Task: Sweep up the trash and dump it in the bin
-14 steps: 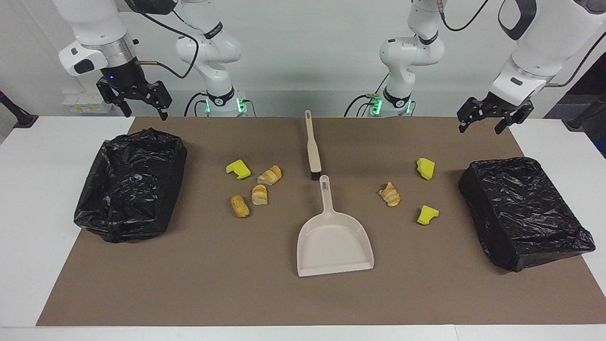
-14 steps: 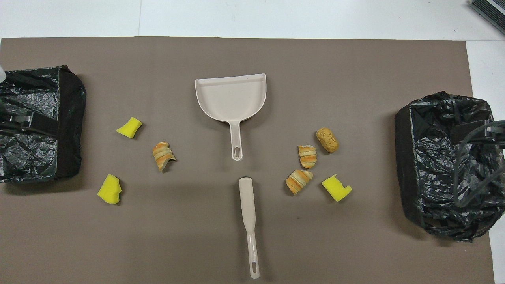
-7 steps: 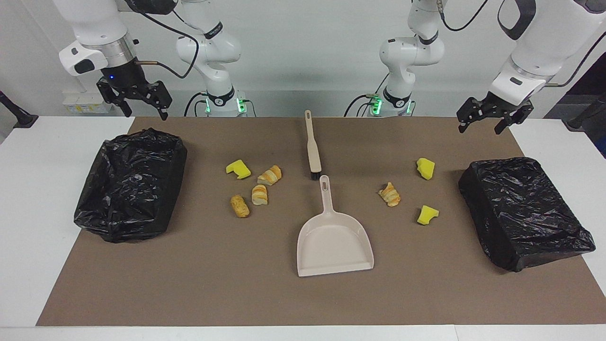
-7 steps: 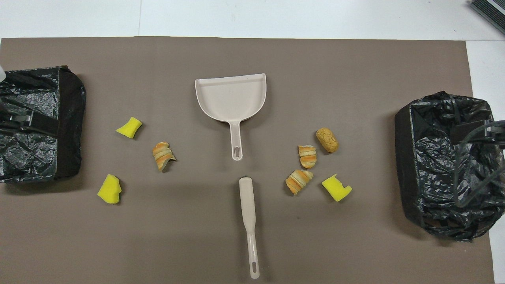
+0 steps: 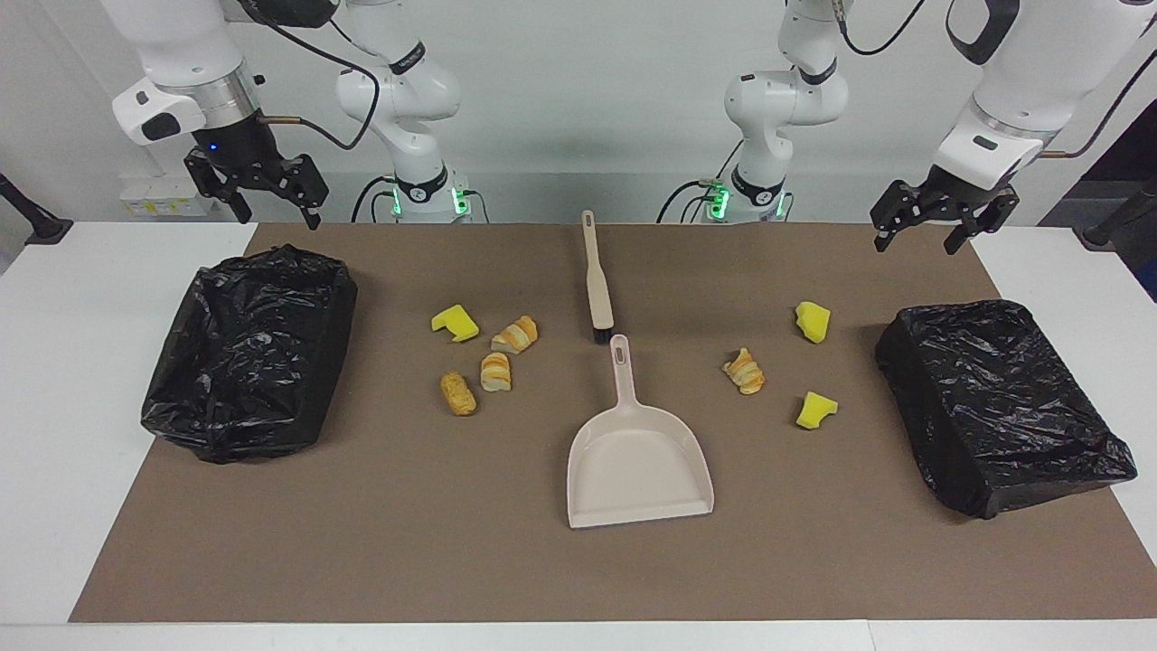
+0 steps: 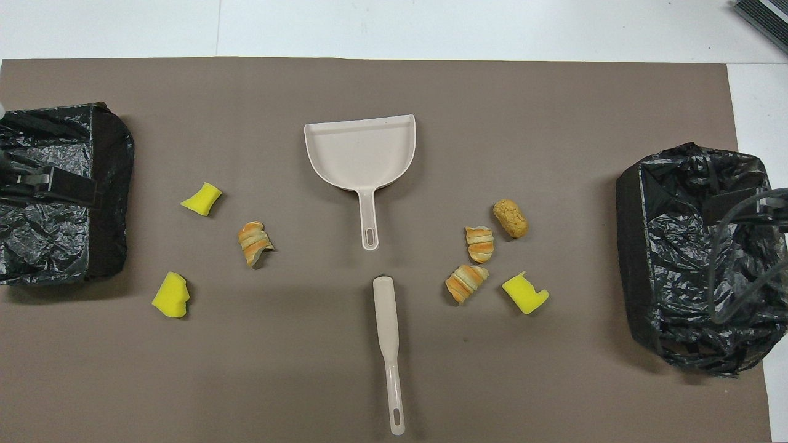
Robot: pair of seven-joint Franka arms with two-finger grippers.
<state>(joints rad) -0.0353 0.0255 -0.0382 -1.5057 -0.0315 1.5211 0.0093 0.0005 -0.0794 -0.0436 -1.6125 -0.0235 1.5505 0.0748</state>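
Note:
Several pieces of trash lie on the brown mat in two groups. Toward the right arm's end are a yellow sponge chunk (image 5: pixel 456 323) and three bread bits (image 5: pixel 516 334) (image 5: pixel 495 372) (image 5: pixel 457 393). Toward the left arm's end are a striped bread bit (image 5: pixel 744 371) and two yellow chunks (image 5: pixel 813 321) (image 5: pixel 815 410). A black-bagged bin (image 5: pixel 249 353) stands at the right arm's end and another bin (image 5: pixel 999 402) at the left arm's. My right gripper (image 5: pixel 277 217) hangs open above the mat's corner by its bin. My left gripper (image 5: pixel 915 244) hangs open over the other corner. Neither holds anything.
A beige dustpan (image 5: pixel 637 457) lies mid-mat, its handle pointing toward the robots. A beige brush (image 5: pixel 597 285) lies just nearer to the robots, bristles by the dustpan's handle tip. The brown mat (image 5: pixel 407 542) covers most of the white table.
My left gripper has lifted a little and shows further over its bin in the overhead view. The right gripper has barely shifted. Nothing on the mat has moved.

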